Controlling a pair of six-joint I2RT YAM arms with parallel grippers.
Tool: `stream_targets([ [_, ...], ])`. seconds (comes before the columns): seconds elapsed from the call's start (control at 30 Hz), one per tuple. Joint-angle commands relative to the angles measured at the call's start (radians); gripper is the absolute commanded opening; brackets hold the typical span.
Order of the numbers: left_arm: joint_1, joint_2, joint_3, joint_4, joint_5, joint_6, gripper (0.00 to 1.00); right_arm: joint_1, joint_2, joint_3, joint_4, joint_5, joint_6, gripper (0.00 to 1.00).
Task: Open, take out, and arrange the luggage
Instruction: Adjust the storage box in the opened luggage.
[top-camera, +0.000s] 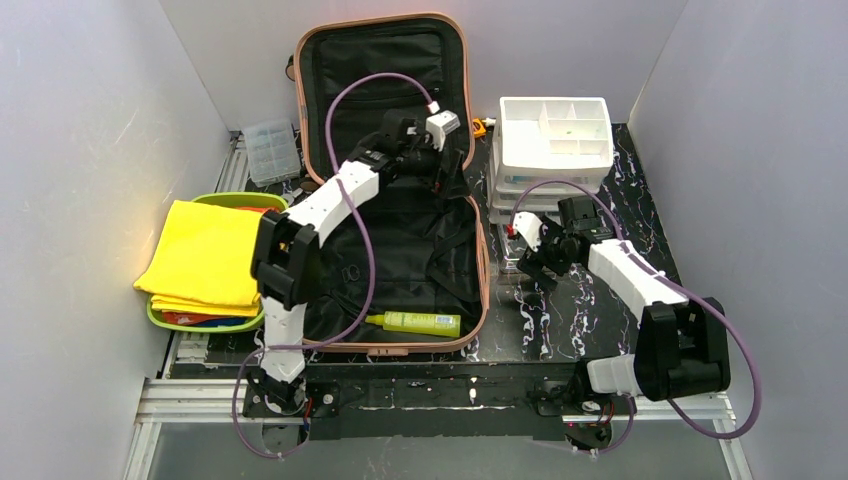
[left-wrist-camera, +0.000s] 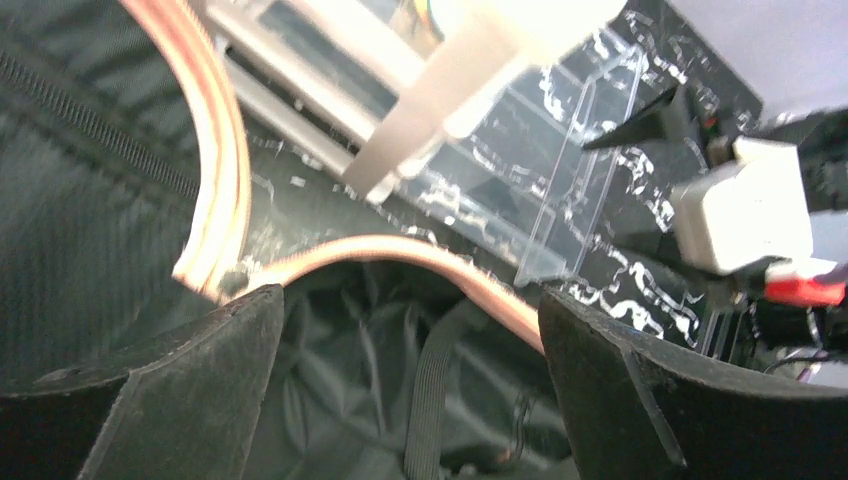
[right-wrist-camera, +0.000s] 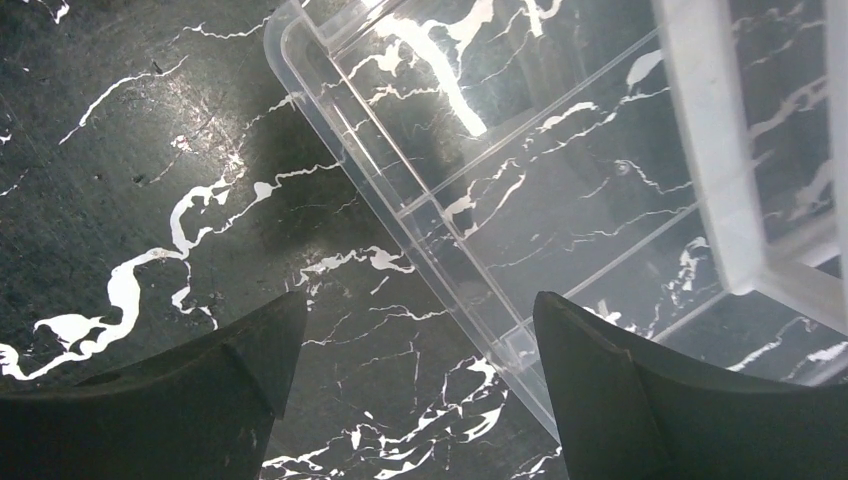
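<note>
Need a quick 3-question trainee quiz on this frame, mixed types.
1. True or false: the suitcase is shut.
2. What lies inside it by the front edge? A) yellow cloth B) green bottle C) white organizer
3. Short answer: is the right tool holding anything?
Key: 1 false; 2 B; 3 no, it is open and empty.
</note>
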Motion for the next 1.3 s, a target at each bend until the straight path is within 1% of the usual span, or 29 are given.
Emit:
stream_targets([
  [0.0,-0.022,0.052,0.193,0.058,0.093,-0.105,0.98,0.000,0.042,0.008,0.000,-0.006,-0.004,0.92],
  [0.13,-0.035,0.113,0.237,0.156,0.097,-0.199,0.98,-0.002,0.062,0.012,-0.017,-0.013,-0.005,0.89],
  [0.2,-0.044,0.133,0.245,0.179,0.065,-0.200,0.98,-0.008,0.059,0.008,-0.021,-0.030,-0.007,0.89],
  [0.27,-0.051,0.157,0.257,0.192,0.003,-0.189,0.98,-0.013,0.057,0.005,-0.028,-0.054,-0.009,0.86],
  [0.33,-0.052,0.190,0.280,0.203,-0.003,-0.202,0.98,-0.015,0.061,0.009,-0.036,-0.075,-0.009,0.84],
  [0.47,-0.060,0.251,0.327,0.252,0.063,-0.231,0.98,-0.016,0.079,0.019,-0.036,-0.106,0.000,0.78],
  [0.6,-0.083,0.299,0.373,0.252,0.105,-0.231,0.98,-0.016,0.101,0.033,-0.035,-0.140,0.022,0.72],
  [0.8,-0.111,0.341,0.403,0.261,0.137,-0.265,0.98,-0.016,0.121,0.069,-0.005,-0.158,0.118,0.56],
  [0.97,-0.126,0.347,0.402,0.261,0.157,-0.278,0.97,-0.016,0.124,0.083,-0.003,-0.206,0.155,0.50],
  [1.1,-0.135,0.347,0.389,0.260,0.173,-0.285,0.96,-0.016,0.136,0.092,0.003,-0.237,0.180,0.48],
  [1.27,-0.142,0.348,0.377,0.260,0.178,-0.290,0.95,-0.016,0.179,0.113,0.013,-0.259,0.220,0.37],
])
